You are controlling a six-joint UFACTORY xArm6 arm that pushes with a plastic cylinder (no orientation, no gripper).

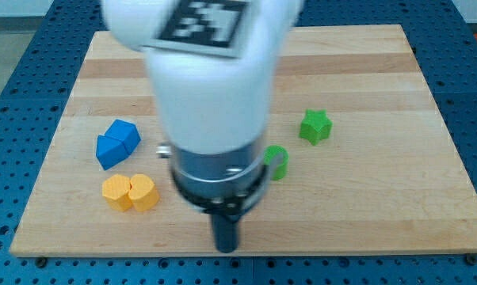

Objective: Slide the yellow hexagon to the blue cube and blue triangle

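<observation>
- Camera view: my tip point(226, 247) rests near the wooden board's point(365, 206) bottom edge, right of and below the yellow blocks; it is a bare rod with nothing to open or close.
- The yellow hexagon point(116, 192) touches a yellow heart-like block point(143, 191) at lower left.
- Just above them, apart, the blue cube point(109, 150) and blue triangle point(125, 134) touch.
- A green star point(315, 126) lies right; a green cylinder point(276, 161) peeks beside the arm.

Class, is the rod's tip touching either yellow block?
No. My tip stands apart from the two yellow blocks, to their right near the board's bottom edge.
</observation>
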